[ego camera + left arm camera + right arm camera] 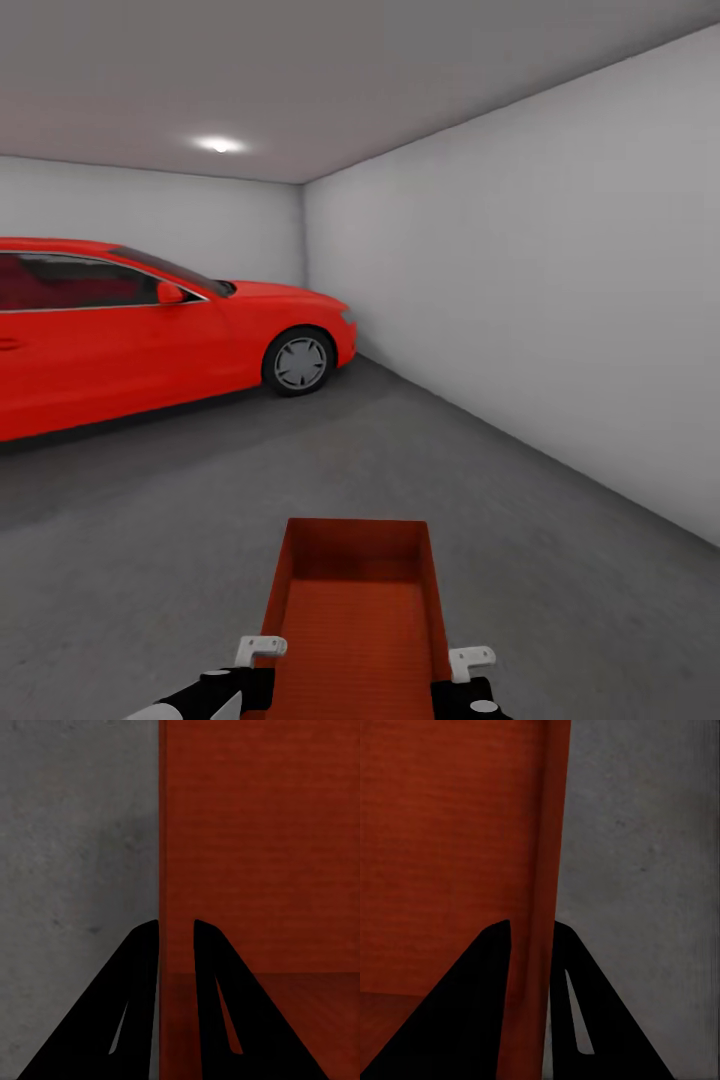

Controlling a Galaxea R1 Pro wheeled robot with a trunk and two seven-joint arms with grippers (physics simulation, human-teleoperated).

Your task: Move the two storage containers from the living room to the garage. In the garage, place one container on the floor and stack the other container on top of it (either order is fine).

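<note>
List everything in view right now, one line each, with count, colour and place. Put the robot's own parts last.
Storage container: one, orange-red, open top, held out in front of the robot above the floor.
Car: one, red, parked ahead on the left, nose toward the far corner.
Floor: dark grey, speckled.
Walls: plain white-grey, ahead and along the right.
Ceiling light: one, white, lit.
Left claw: one, black fingers, astride the container's left wall.
Right claw: one, black fingers, astride the container's right wall.
</note>
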